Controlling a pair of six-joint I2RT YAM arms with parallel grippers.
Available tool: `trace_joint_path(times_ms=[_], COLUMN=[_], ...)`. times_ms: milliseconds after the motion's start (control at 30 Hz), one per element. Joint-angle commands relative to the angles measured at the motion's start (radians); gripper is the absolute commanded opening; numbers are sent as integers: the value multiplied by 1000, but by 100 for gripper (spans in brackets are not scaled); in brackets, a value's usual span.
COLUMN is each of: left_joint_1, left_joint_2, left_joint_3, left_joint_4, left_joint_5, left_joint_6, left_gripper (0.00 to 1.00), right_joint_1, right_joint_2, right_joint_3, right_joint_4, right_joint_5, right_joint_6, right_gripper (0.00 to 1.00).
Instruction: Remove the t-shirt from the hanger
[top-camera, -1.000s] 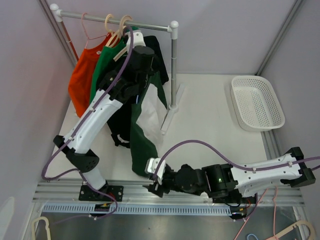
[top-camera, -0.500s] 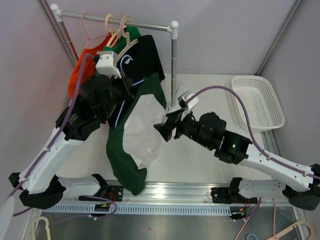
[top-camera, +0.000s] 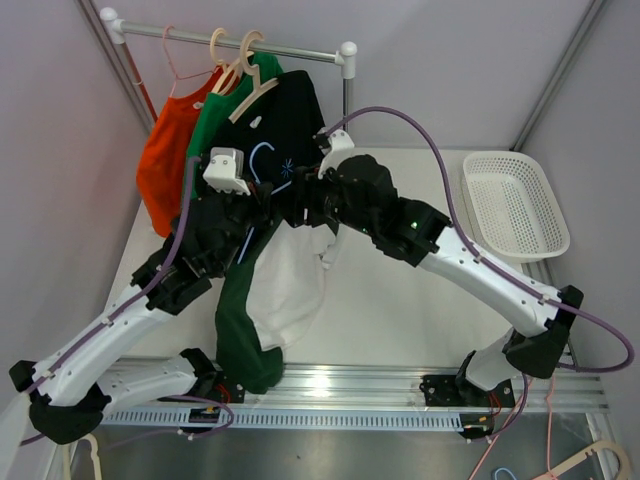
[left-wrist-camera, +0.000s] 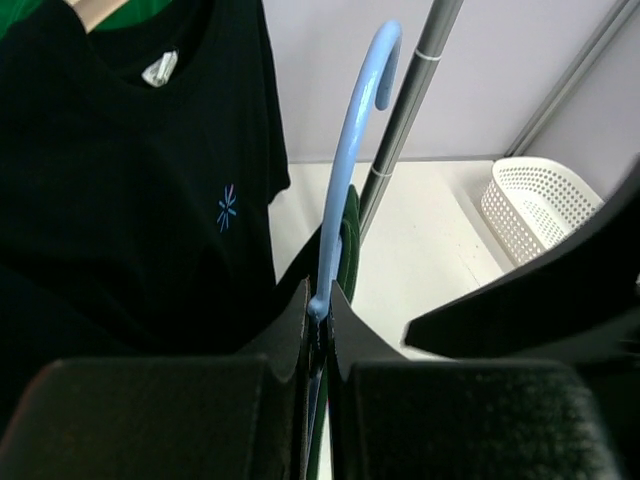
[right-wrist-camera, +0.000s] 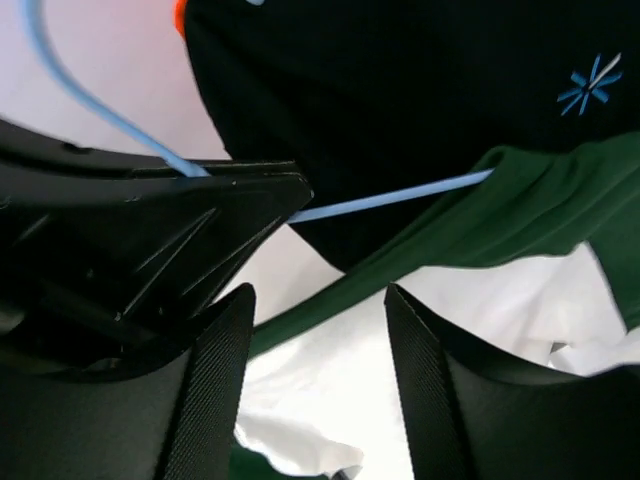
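The left tool (left-wrist-camera: 318, 305) is seen pressed together on the thin stem of a blue hanger (left-wrist-camera: 345, 170), whose hook rises up out of the closed fingers. From that hanger a green t-shirt (top-camera: 235, 320) is carried. It is held off the rail (top-camera: 230, 40) and in front of it, between the two arms. The shirt is draped downward with its white inside (top-camera: 288, 285) turned out. Its lowest fold is gathered near the front edge of the worktop (top-camera: 420, 260), though whether it rests there cannot be told.

The right tool (right-wrist-camera: 320, 300) is held with its two fingers apart, and nothing is gripped between them. In the right wrist view, the green cloth and its white lining are seen beyond the gap. One arm of the blue hanger is seen running across into the shirt's shoulder. The right tool is placed just beside the left one, close to the top of the shirt; whether the cloth is touched cannot be told.

Behind the tools, a black t-shirt (top-camera: 290, 120) with a small star mark is hung on a wooden hanger (top-camera: 245, 85) on the rail. A green garment (top-camera: 212, 120) and an orange garment (top-camera: 165, 150) are hung to its left. A white basket (top-camera: 515, 205) is set at the right side of the worktop, well apart from the clothes.
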Motion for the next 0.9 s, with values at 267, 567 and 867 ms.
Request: trace_joint_path(times_ms=[267,567,867], left_joint_1=[-43,-63,-66], left_joint_2=[-3,-30,-83], left_joint_3=[-34,-37,-84], left_joint_4=[389,352,323], left_joint_5=[-95,-62,-58], left_joint_6=[161,130,102], left_gripper=[1,1,1], right_joint_1=[-4,-13,-13], right_joint_2=[54,92,92], right_joint_3=[119,113,77], right_joint_4=[-201,-148,-82], right_joint_5=[101,139,164], right_joint_6=[59,48,50], right_gripper=[59,60,61])
